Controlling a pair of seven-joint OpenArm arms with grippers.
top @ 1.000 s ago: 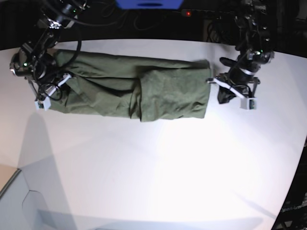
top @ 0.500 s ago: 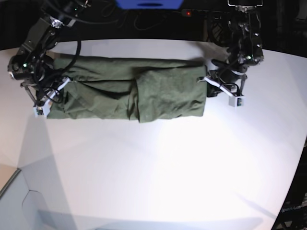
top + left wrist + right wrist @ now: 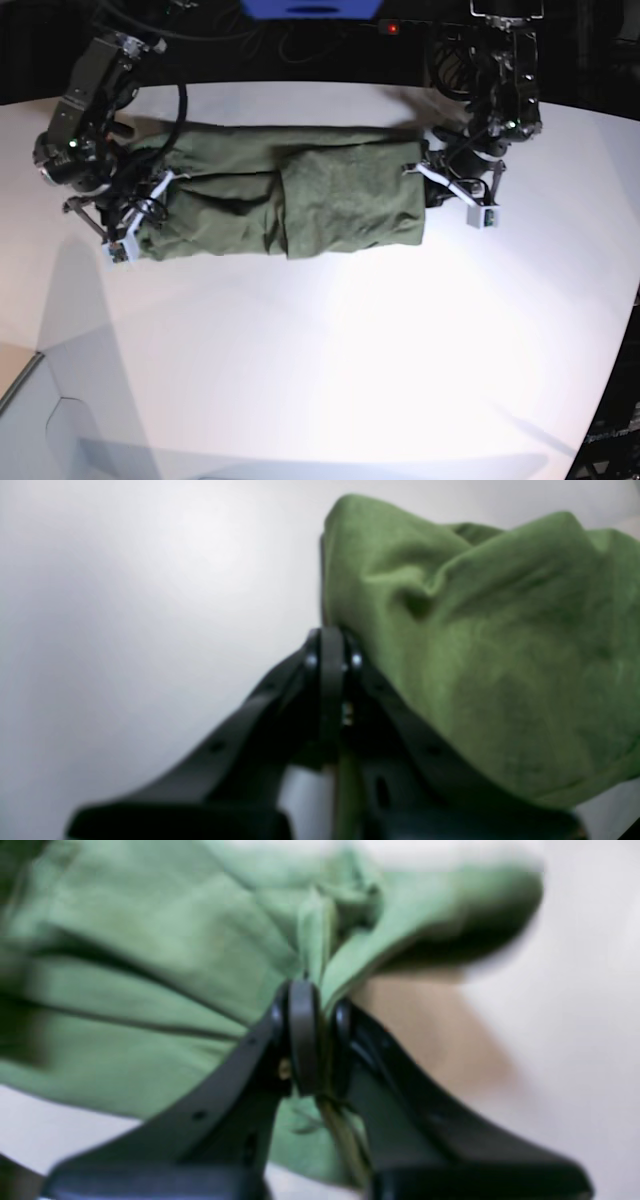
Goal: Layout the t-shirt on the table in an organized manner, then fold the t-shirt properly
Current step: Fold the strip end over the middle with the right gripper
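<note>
The olive-green t-shirt [image 3: 300, 190] lies as a long folded band across the far half of the white table [image 3: 330, 360]. My left gripper [image 3: 424, 174] sits at the band's right end. In the left wrist view this gripper [image 3: 327, 641] is shut, with a sliver of the t-shirt [image 3: 500, 655] between its fingers, over the table [image 3: 125, 605]. My right gripper [image 3: 150, 205] is at the band's left end. The right wrist view shows this gripper [image 3: 312, 995] shut on a bunched pinch of the t-shirt [image 3: 150, 965], which hangs a little above the table [image 3: 575, 1015].
Dark surroundings with cables and a blue object [image 3: 310, 8] run behind the table's far edge. The curved table edge [image 3: 612, 350] drops off at the right. A pale panel [image 3: 20, 400] sits at the lower left corner.
My left gripper came in from the right to the shirt's right end and shut there. My right gripper moved right and nearer with the left end, so the band is shorter.
</note>
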